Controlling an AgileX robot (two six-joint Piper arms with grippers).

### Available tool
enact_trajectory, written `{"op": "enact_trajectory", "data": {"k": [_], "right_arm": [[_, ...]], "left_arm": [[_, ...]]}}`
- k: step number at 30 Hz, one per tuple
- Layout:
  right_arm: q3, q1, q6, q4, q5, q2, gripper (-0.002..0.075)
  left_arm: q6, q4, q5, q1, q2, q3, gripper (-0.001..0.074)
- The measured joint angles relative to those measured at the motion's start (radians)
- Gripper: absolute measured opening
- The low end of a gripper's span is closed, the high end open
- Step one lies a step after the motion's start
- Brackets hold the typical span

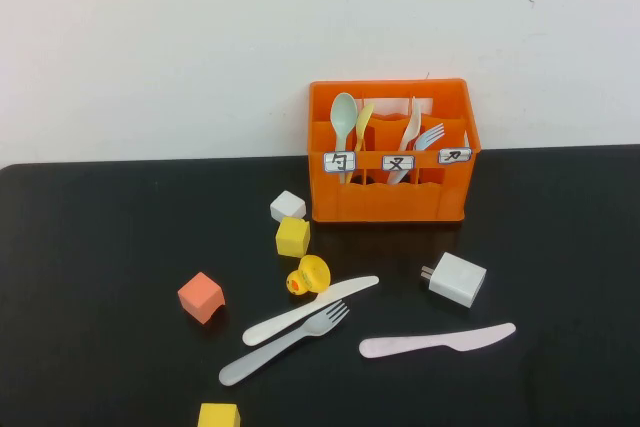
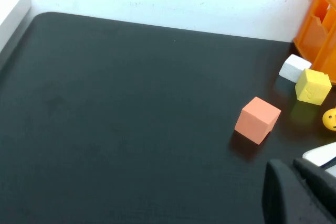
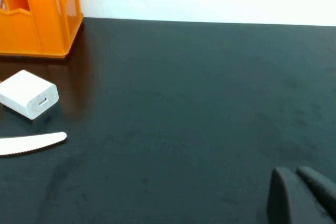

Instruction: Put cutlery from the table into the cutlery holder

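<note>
1. Left gripper is shut and empty, parked off the table's left side. It is out of the high view; its wrist view shows the salmon cube, yellow cube and white cube.
2. Nothing picked yet, I judge. All three loose pieces lie flat at about 6 o'clock from the holder: white knife, then grey fork just below it and close alongside, then pink knife apart at 4 o'clock of them.
3. The white knife's middle looks to touch the duck, so I'd grab at the handle end, away from it.
4. Flat slim plastic: I'd open wide, come straight down across the handle, pinch low.
5. The fork sits tight to that knife; I'd watch for dragging it.
6. The holder stands upright at the table's 12 o'clock. Left slot: green spoon and yellowish one. Middle: cream piece and fork. The right slot holds a thin white piece, so knives likely go there.
7. Charger lies at 5 o'clock of the holder; leave it.
8. Right gripper is closed on nothing, off the right side, with the pink knife's tip showing in its wrist view.
</note>
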Motion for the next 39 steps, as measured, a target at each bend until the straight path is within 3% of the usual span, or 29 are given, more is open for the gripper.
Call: {"op": "enact_trajectory", "data": {"k": [39], "right_arm": [[0.0,0.0,0.0,0.0,0.0,0.0,-0.0002]], "left_arm": [[0.023,0.022,-0.021,0.0,0.0,0.0,-0.0001]]}}
